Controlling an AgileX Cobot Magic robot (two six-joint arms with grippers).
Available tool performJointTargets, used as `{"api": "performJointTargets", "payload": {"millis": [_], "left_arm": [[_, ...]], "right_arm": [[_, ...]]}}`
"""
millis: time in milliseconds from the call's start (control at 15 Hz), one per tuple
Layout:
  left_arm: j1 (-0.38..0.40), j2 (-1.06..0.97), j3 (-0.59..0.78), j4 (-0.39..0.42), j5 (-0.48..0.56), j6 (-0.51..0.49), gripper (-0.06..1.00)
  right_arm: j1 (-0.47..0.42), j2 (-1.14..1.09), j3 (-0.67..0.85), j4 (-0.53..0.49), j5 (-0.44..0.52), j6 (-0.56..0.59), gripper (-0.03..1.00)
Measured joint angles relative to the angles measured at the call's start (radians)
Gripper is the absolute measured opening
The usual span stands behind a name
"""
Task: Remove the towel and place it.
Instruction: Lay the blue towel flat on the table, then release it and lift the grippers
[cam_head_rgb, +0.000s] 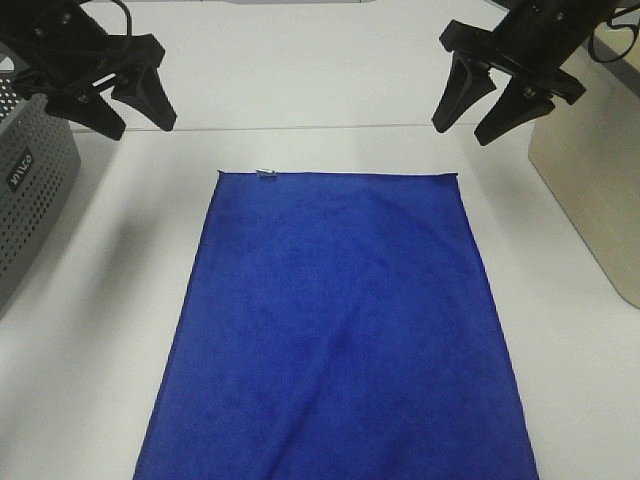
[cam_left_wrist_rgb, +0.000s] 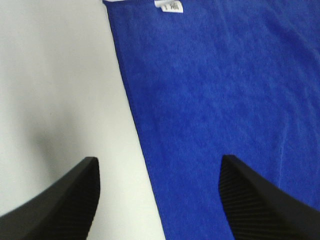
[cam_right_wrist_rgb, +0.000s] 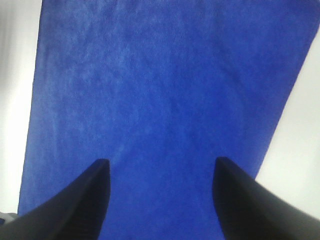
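A large rectangular royal-blue microfibre towel (cam_head_rgb: 335, 330) lies spread flat on the white desk (cam_head_rgb: 90, 330), just below both tools. The left tool (cam_head_rgb: 140, 128) and right tool (cam_head_rgb: 462, 132) hover wide and empty over its tagged end, probably moving in to grip it.

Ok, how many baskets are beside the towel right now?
1. A grey perforated basket at the high view's left edge, a beige box at its right edge, the towel flat between them. Both are cropped; more could sit out of frame.
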Motion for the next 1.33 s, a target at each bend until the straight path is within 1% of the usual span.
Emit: {"api": "performJointTargets", "payload": {"millis": [133,267,400,533,667,867,1067,1333], "left_arm": [[0.0,0.097,-0.094,-0.037,0.003,0.0,0.63],[0.0,0.18,-0.17,-0.05,0.022,0.0,0.63],[0.0,0.237,-0.217,-0.067,0.024,0.0,0.63],[0.0,0.269,-0.234,-0.073,0.014,0.0,0.63],[0.0,0.3,-0.238,-0.074,-0.005,0.0,0.63],[0.0,0.334,-0.24,-0.093,-0.038,0.0,0.63],[0.0,0.357,-0.24,-0.097,-0.105,0.0,0.63],[0.0,0.419,-0.253,-0.141,-0.166,0.0,0.63]], "right_arm": [[-0.001,0.092,-0.122,0.001,0.007,-0.001,0.61],[-0.012,0.183,-0.225,0.004,0.006,0.005,0.61],[-0.03,0.247,-0.279,-0.008,0.006,0.017,0.61],[-0.037,0.277,-0.292,-0.041,0.007,0.03,0.61],[-0.037,0.297,-0.293,-0.048,0.007,0.033,0.61],[-0.036,0.333,-0.294,-0.064,-0.029,0.033,0.61],[-0.036,0.371,-0.294,-0.086,-0.076,0.033,0.61],[-0.036,0.382,-0.295,-0.087,-0.127,0.017,0.61]]}}
